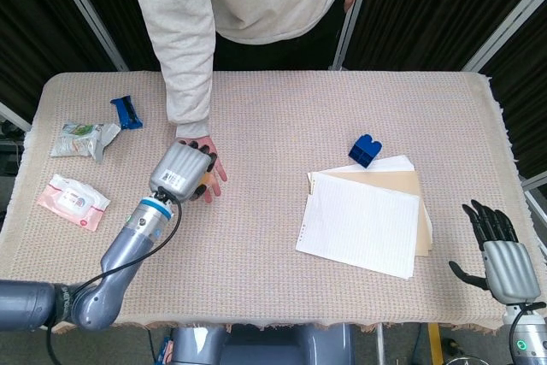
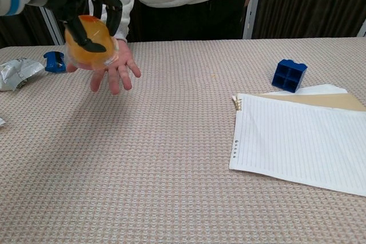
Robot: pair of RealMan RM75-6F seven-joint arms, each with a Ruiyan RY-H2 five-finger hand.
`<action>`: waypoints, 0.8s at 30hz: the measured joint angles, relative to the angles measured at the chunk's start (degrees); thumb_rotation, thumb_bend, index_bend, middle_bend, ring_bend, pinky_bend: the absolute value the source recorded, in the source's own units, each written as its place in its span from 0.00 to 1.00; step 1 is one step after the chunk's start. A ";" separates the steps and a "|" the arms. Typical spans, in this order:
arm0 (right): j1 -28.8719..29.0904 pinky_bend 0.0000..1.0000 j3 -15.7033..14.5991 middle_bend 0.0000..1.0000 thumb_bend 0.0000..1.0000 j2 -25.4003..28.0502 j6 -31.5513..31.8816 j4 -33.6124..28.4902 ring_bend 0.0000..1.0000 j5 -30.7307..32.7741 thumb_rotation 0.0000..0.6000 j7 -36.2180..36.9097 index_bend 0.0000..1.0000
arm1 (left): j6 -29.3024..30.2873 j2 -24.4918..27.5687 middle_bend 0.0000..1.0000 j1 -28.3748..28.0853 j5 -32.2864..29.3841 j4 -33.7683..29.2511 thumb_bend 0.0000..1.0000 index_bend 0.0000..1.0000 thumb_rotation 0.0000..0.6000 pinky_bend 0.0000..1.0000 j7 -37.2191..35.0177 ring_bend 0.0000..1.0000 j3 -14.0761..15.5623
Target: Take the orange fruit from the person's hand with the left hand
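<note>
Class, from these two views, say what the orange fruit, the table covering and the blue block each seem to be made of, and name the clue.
Orange fruit: likely plastic, glossy and slightly see-through, with a clear wrap or rim around it.
Table covering: woven fabric, matte beige, shown by its waffle texture and fringed edges.
Blue block: probably hard plastic, smooth, with moulded square hollows.
</note>
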 measured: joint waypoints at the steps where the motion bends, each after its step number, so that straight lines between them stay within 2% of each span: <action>1: 0.00 0.00 0.00 0.00 0.14 -0.05 0.01 -0.04 0.00 -0.01 1.00 -0.10 0.05 | 0.26 0.72 0.63 0.97 1.85 -0.82 0.61 0.79 1.00 0.61 -0.37 0.55 1.17; 5: 0.02 0.00 0.05 0.00 0.14 -0.15 0.03 -0.15 0.00 0.01 1.00 -0.38 0.05 | 1.23 3.22 0.63 5.57 10.85 -2.76 0.61 0.79 1.00 0.61 -2.24 0.55 6.90; 9: 0.03 0.00 0.08 0.00 0.14 -0.24 -0.01 -0.24 0.00 0.10 1.00 -0.57 0.05 | 2.01 4.43 0.63 11.57 20.25 -2.10 0.61 0.79 1.00 0.61 -6.48 0.55 13.04; 12: 0.06 0.00 0.11 0.00 0.14 -0.27 -0.15 -0.32 0.00 0.25 1.00 -0.67 0.05 | 2.03 3.87 0.62 14.96 23.12 0.90 0.61 0.79 1.00 0.60 -10.06 0.55 15.66; 16: 0.09 0.00 0.14 0.00 0.14 -0.30 -0.15 -0.37 0.00 0.23 1.00 -0.83 0.05 | 1.38 0.36 0.60 17.61 24.32 7.24 0.60 0.76 1.00 0.59 -14.79 0.53 16.14; 21: 0.06 0.00 0.18 0.00 0.14 -0.34 -0.08 -0.30 0.00 0.29 1.00 -0.80 0.05 | -0.30 -6.00 0.52 19.88 24.06 16.35 0.60 0.69 1.00 0.55 -17.97 0.47 15.66; 24: 0.05 0.00 0.24 0.00 0.14 -0.34 -0.05 -0.21 0.00 0.35 1.00 -0.61 0.05 | -0.88 -9.93 0.33 21.09 23.83 21.60 0.54 0.54 1.00 0.45 -18.41 0.37 14.94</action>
